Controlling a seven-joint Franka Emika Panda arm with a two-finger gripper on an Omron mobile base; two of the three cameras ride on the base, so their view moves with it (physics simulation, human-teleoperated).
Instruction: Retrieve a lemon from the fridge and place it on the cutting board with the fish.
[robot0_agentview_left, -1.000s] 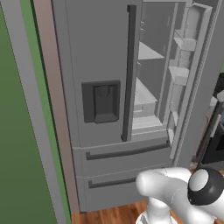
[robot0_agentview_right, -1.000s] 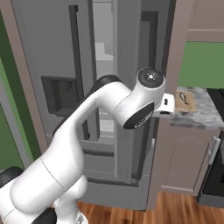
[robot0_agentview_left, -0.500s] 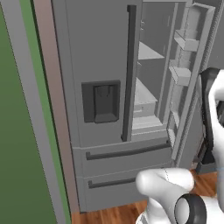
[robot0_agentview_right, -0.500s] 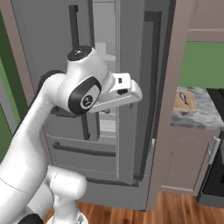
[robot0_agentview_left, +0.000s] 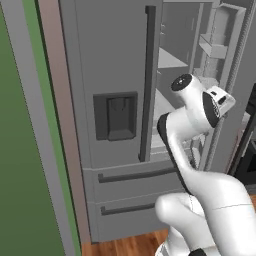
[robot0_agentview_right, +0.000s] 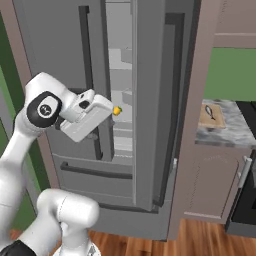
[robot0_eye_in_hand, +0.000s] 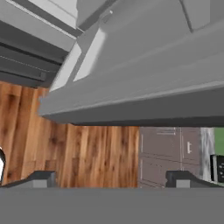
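Note:
The fridge (robot0_agentview_right: 150, 75) stands with its left door (robot0_agentview_left: 110, 75) shut and its right door (robot0_agentview_right: 160, 100) swung open. A small yellow lemon (robot0_agentview_right: 116, 110) sits on a pale shelf inside, just past the tip of my white hand (robot0_agentview_right: 89, 117), which reaches toward the opening. My gripper (robot0_eye_in_hand: 111, 179) is open, its two dark fingertips (robot0_eye_in_hand: 41, 178) wide apart with nothing between them. On the grey marbled counter at the right lies the tan cutting board (robot0_agentview_right: 204, 120), with a small dark fish (robot0_agentview_right: 210, 112) on it.
The open door's lower edge (robot0_eye_in_hand: 131, 109) hangs over the wooden floor (robot0_eye_in_hand: 87, 148). A brown cabinet (robot0_agentview_right: 210, 185) stands under the counter, with a dark oven front (robot0_agentview_right: 245, 200) beside it. A green wall (robot0_agentview_left: 25, 150) borders the fridge on the left.
The arm has swung from the counter side on the right over to the fridge opening. The gripper has gone from shut to open.

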